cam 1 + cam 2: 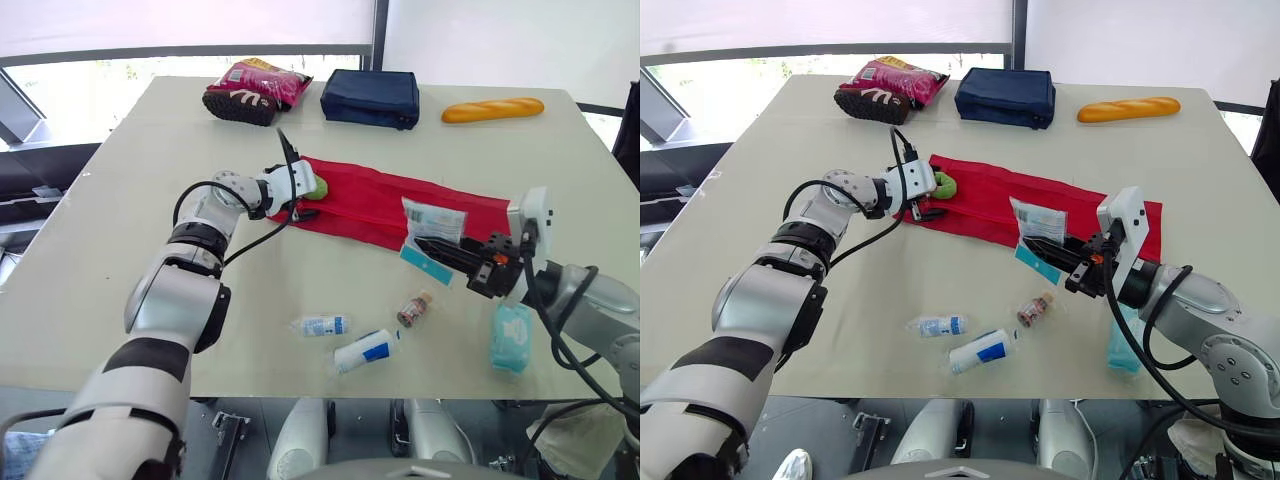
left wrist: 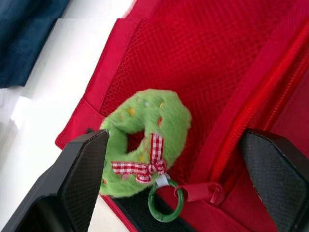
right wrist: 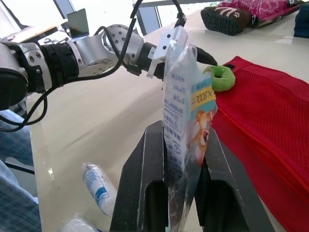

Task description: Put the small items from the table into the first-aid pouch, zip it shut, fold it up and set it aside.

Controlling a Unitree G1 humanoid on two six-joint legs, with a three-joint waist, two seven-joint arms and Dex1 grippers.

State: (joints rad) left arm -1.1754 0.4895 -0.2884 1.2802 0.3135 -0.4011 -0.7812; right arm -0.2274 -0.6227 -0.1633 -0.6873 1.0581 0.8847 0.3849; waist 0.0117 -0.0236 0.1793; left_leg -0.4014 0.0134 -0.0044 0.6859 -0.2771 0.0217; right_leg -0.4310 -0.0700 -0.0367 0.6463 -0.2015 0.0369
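Head stereo overlooks table [image 1: 120, 200]; both wrist cameras close, sharing red pouch [image 2: 203, 58].

A pale, smooth bench [image 1: 110, 170] is spread across most of the frame, and soft daylight is reflected from its top. Along the upper edge a white roller blind [image 1: 180, 25] is drawn down, with a strip of bright window [image 1: 120, 68] left uncovered beneath it at upper left. A dark frame post [image 1: 380, 30] stands at upper centre, with a white wall panel [image 1: 500, 40] to its right. Grey floor [image 1: 258, 410] is seen at the bottom.
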